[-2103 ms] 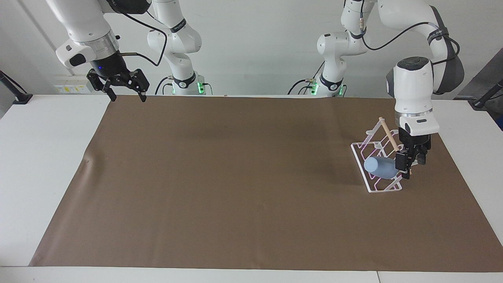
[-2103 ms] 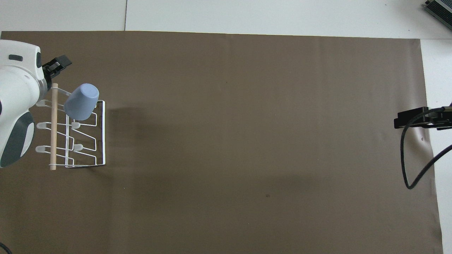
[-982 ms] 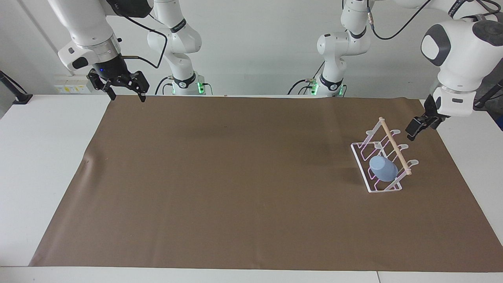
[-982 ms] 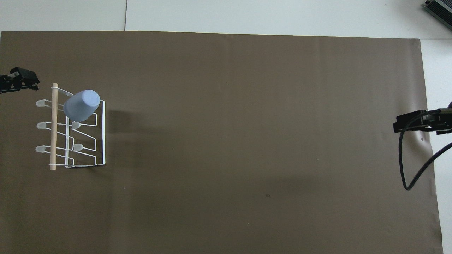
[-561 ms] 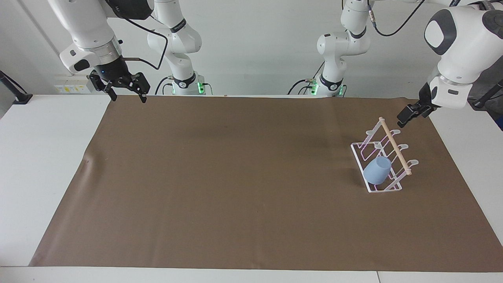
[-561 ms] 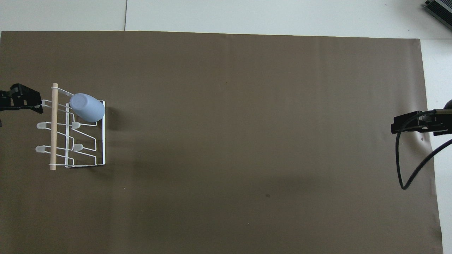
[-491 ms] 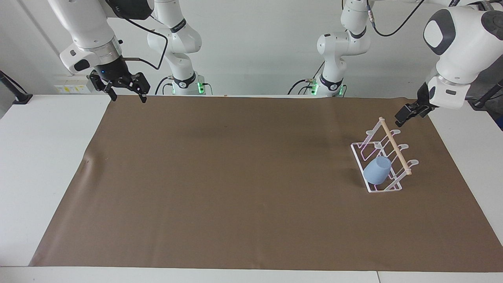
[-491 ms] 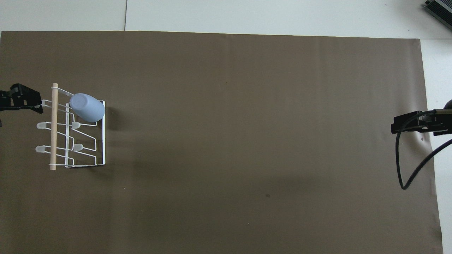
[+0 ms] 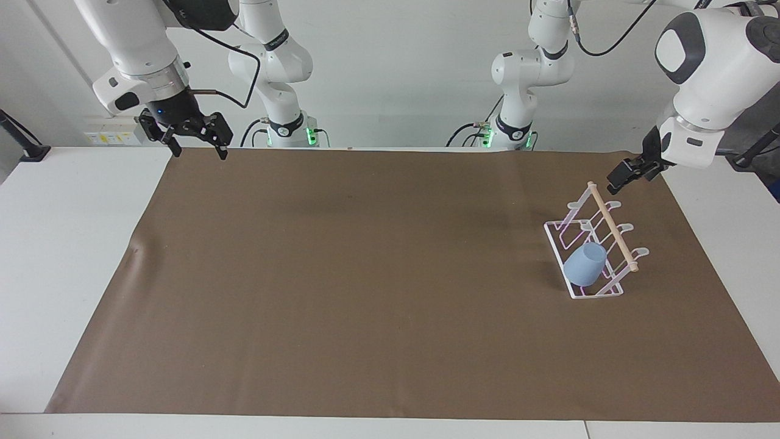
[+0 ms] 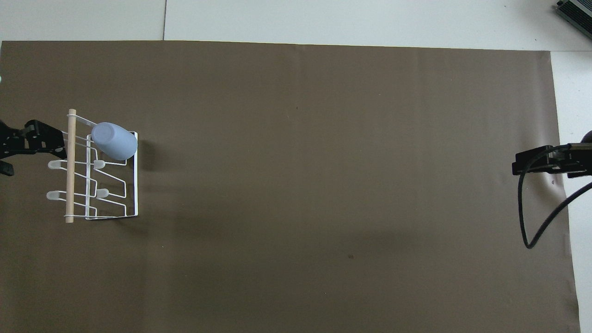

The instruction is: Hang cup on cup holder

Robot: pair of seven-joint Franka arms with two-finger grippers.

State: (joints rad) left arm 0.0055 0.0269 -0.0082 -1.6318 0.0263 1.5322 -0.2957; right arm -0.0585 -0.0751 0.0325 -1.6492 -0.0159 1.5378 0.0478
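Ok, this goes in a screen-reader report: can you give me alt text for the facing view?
A light-blue cup hangs mouth-down on a white wire cup holder toward the left arm's end of a brown mat. The open left gripper is raised beside the holder; the open right gripper waits over the mat's corner.

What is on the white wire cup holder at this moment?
One light-blue cup sits on the cup holder, upside down and tilted, at the end farther from the robots. The other prongs are bare. The prong under the cup is covered, so it cannot be seen.
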